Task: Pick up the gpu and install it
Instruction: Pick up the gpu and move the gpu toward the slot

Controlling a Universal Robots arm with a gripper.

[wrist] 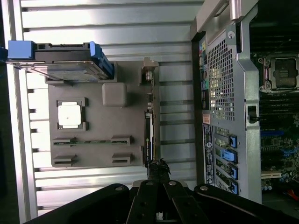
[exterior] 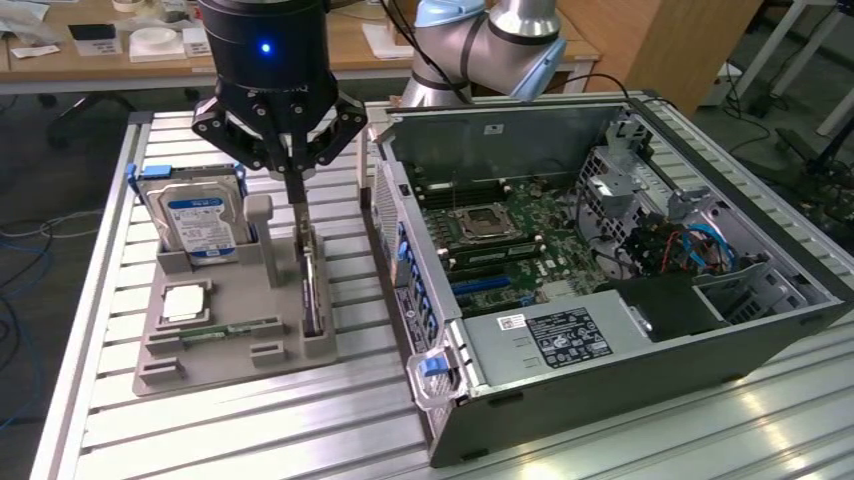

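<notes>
gripper point(exterior: 292, 178) hangs above the grey holder point(exterior: 220, 345), fingers drawn together on nothing, as far as can be made out. gpu point(exterior: 315, 295) stands on edge in the holder's slot nearest the computer case point(exterior: 627, 350), below the fingertips and apart from them. its long axis runs alongside the case wall. seen edge-on, so its faces are hidden. height of the gap is hard to judge.

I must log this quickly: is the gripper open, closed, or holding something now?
Gripper: right above the upright gpu; it is closed, holding nothing.
</notes>
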